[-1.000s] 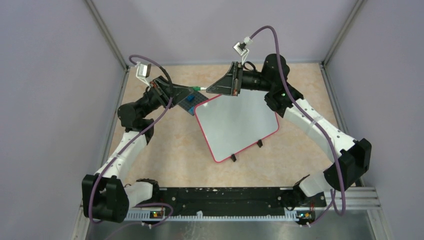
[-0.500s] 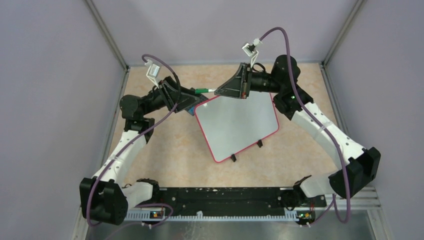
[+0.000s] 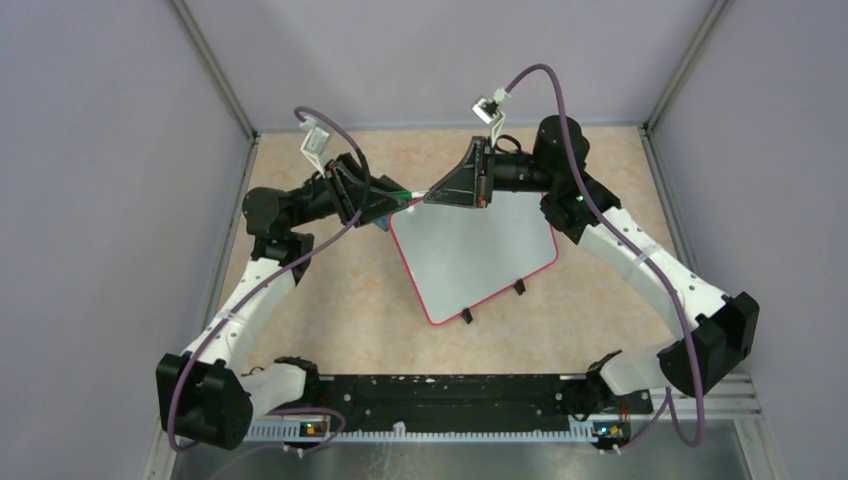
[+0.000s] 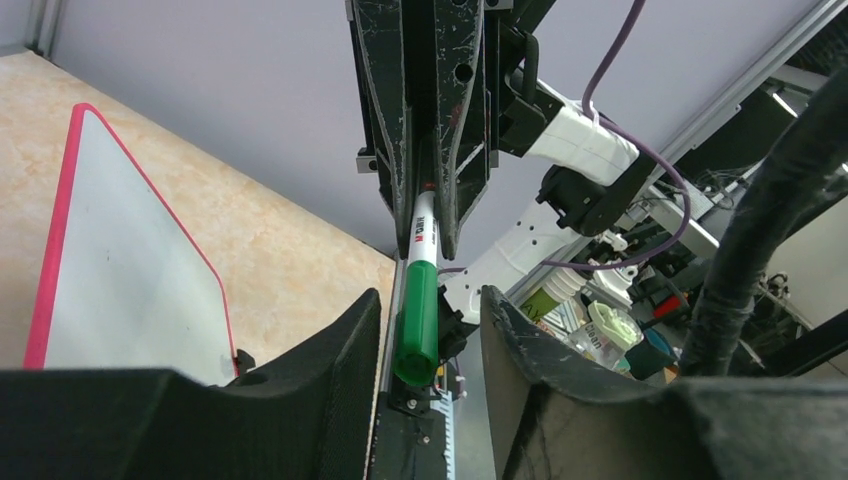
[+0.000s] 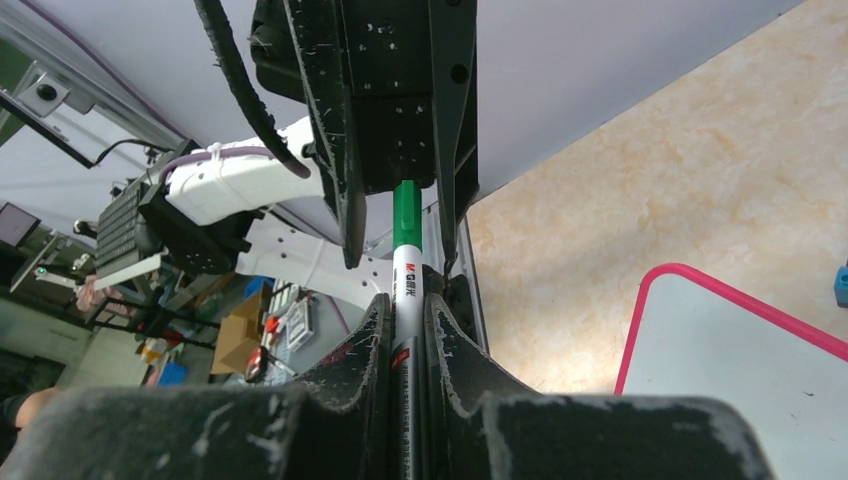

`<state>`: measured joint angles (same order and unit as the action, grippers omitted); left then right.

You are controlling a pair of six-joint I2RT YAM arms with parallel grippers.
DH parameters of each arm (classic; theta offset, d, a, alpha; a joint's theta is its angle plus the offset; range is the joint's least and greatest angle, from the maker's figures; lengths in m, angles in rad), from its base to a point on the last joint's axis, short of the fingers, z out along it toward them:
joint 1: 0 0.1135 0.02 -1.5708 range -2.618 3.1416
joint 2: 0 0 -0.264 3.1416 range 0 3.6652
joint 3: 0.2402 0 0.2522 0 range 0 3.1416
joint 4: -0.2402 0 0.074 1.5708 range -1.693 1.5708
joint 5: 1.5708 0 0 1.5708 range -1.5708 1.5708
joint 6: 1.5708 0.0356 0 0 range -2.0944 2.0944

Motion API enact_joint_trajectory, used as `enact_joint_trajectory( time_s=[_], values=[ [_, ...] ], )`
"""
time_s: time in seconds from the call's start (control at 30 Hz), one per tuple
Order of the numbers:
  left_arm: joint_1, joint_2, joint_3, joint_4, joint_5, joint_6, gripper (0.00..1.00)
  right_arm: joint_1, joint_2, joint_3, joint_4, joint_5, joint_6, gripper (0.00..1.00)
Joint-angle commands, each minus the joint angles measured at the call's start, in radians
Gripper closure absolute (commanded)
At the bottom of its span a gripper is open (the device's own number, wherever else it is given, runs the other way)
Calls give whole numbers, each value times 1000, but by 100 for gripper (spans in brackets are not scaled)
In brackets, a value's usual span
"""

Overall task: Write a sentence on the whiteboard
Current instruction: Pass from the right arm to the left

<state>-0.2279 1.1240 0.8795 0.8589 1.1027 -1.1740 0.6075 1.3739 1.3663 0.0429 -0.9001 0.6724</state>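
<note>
The whiteboard [image 3: 470,255], white with a red-pink rim, lies tilted on the table; it also shows in the wrist views [image 4: 120,280] [image 5: 740,370]. Above its far left corner my right gripper [image 3: 428,195] [image 5: 408,305] is shut on the white barrel of a marker [image 5: 407,270]. The marker's green cap [image 4: 417,320] [image 3: 405,193] points at my left gripper [image 3: 395,200] [image 4: 432,300]. That gripper is open, with the cap between its fingers and a gap visible on the right side. The two grippers face each other tip to tip.
A small dark plate with blue blocks [image 3: 380,218] sits half hidden under the left gripper, beside the whiteboard's corner; one blue block [image 5: 840,285] shows at the frame's edge. Purple walls enclose the beige table [image 3: 330,300]. Cables loop above both wrists.
My left gripper has opened and moved right, so its fingers now stand around the green cap. The right gripper with the marker has shifted slightly toward the near edge of the table.
</note>
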Motion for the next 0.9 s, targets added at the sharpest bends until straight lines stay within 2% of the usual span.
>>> enact_joint_trajectory(
  time_s=[0.0, 0.13, 0.17, 0.23, 0.3, 0.5, 0.87],
  values=[
    [-10, 13, 39, 14, 6, 19, 63, 18, -14, 14, 19, -11, -32, 100],
    [-10, 13, 43, -7, 4, 38, 97, 18, -17, 13, -2, -25, -49, 100],
    [-9, 11, 41, -14, 5, 43, 100, 18, -19, 16, -14, -28, -62, 90],
    [-8, 8, 44, -40, 11, 61, 100, 18, -23, 26, -39, -30, -88, 69],
    [-9, 4, 44, -61, 20, 78, 100, 17, -29, 42, -101, -24, -123, 62],
    [-10, 3, 46, -94, 23, 96, 100, 15, -30, 51, -124, -26, -136, 62],
    [-24, 8, 32, -95, 18, 81, 100, 15, -6, 43, 22, -25, -7, 60]
  ],
)
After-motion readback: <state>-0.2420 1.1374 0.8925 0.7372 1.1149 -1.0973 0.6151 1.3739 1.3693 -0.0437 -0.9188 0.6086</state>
